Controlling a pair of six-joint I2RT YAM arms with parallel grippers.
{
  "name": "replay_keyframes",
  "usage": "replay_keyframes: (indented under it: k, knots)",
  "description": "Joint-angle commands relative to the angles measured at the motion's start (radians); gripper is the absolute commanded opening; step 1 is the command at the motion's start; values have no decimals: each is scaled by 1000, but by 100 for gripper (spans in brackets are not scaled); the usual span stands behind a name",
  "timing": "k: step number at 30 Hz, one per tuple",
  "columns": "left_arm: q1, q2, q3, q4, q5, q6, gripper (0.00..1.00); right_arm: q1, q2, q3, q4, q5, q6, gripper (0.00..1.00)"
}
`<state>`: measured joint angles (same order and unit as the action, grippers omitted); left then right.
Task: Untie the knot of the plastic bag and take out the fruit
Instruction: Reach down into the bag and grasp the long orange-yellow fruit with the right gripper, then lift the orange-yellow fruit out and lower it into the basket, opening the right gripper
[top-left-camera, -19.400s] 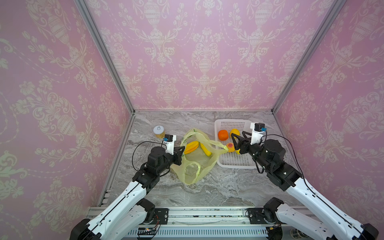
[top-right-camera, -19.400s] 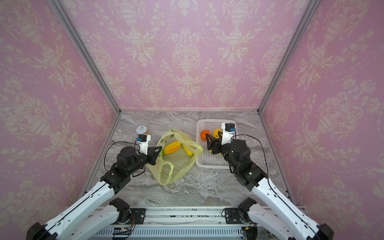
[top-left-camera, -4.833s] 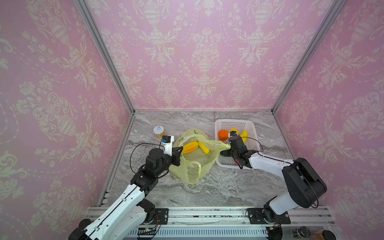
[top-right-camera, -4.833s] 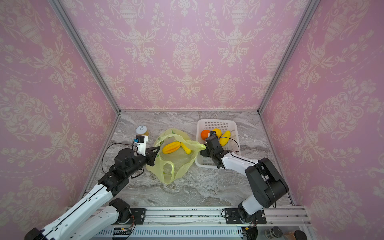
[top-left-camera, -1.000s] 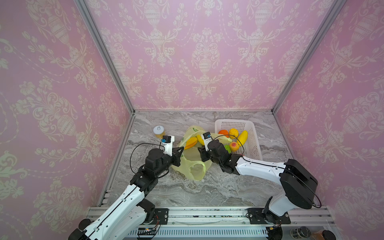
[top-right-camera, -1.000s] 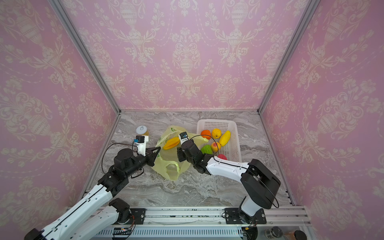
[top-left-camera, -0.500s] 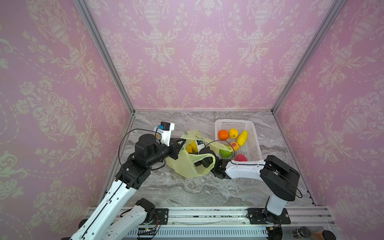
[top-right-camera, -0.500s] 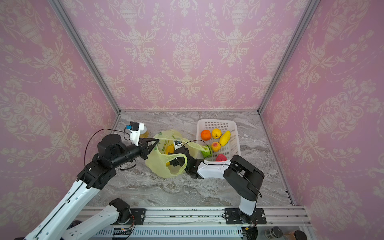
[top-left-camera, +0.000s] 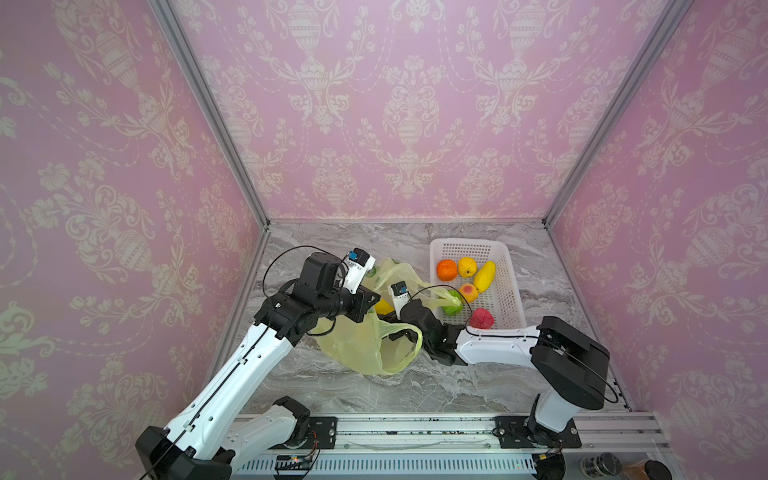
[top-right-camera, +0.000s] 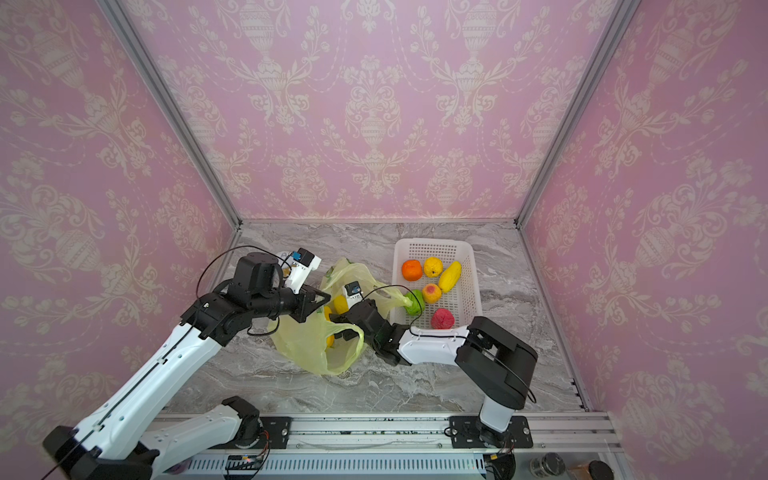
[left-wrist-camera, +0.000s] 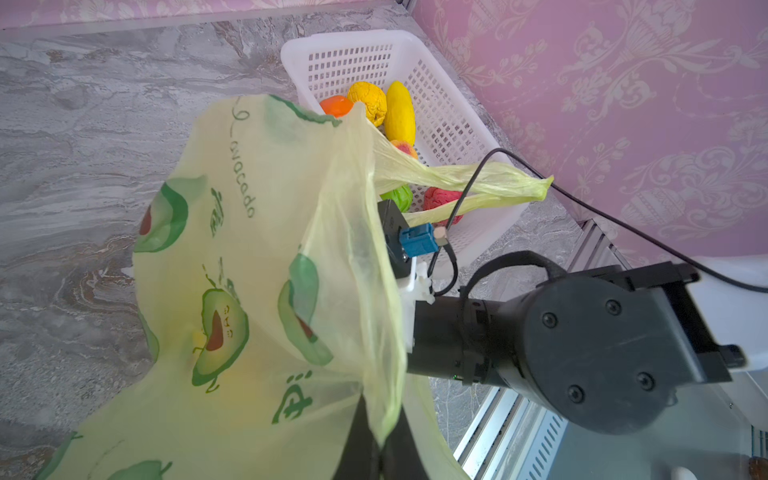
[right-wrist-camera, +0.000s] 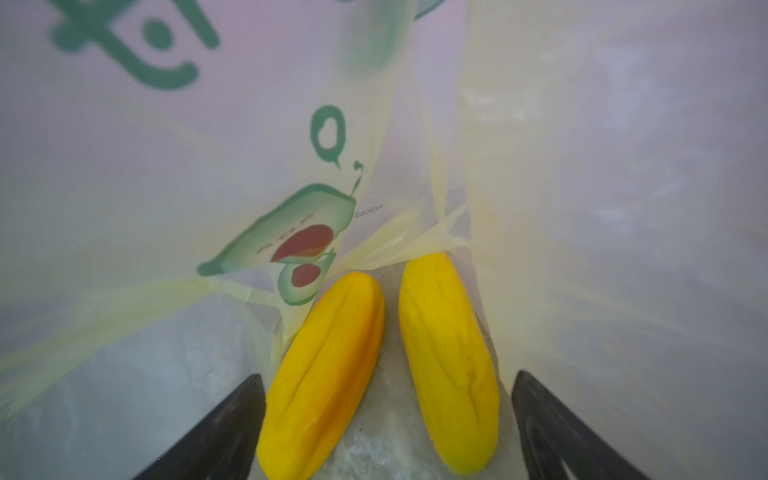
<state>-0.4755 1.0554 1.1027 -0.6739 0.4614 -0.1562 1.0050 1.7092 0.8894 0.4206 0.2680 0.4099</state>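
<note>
Basket (top-left-camera: 465, 249) right of plastic bag (top-left-camera: 353, 347)

Yellow-green plastic bag (top-left-camera: 360, 345), avocado prints; white basket (top-left-camera: 469, 242).

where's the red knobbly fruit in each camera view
Top view: red knobbly fruit at the near end of the white basket.
Top view: red knobbly fruit at the same near end of the white basket.
Left wrist: red knobbly fruit partly behind the plastic bag handle.
Right wrist: not in it.
Shared landmark: white basket.

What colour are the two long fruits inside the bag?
Both long fruits are yellow, one shading to orange; clearest in the right wrist view.
</note>
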Motion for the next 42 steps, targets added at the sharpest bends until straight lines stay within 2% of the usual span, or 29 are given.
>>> replay_keyframes:
  k: [1, 6, 13, 21, 23, 26, 33, 39, 42]
  knots:
    - [-5, -22, -22, -5, 32, 43, 0, 15, 27, 52, -69, -65, -18, 93]
    - [1, -63, -47, 2, -1, 47, 0, 19, 128, 138, -102, -103, 11, 94]
    - [9, -57, -55, 11, 10, 41, 0, 38, 251, 271, -163, -169, 27, 95]
    - [21, -60, -58, 15, 14, 40, 0, 37, 369, 366, -240, -90, 56, 89]
    - [26, -62, -58, 14, 15, 38, 0, 37, 383, 376, -252, -79, 59, 84]
    - [31, -62, -60, 14, 16, 37, 0, 37, 377, 374, -258, -65, 62, 71]
    - [46, -57, -65, 14, 10, 30, 0, 37, 265, 315, -237, -68, 41, 44]
    - [55, -50, -67, 10, 7, 27, 0, 38, 112, 235, -222, -90, 0, 27]
    - [59, -57, -69, 10, 5, 27, 0, 38, 12, 166, -194, -83, -13, 24]
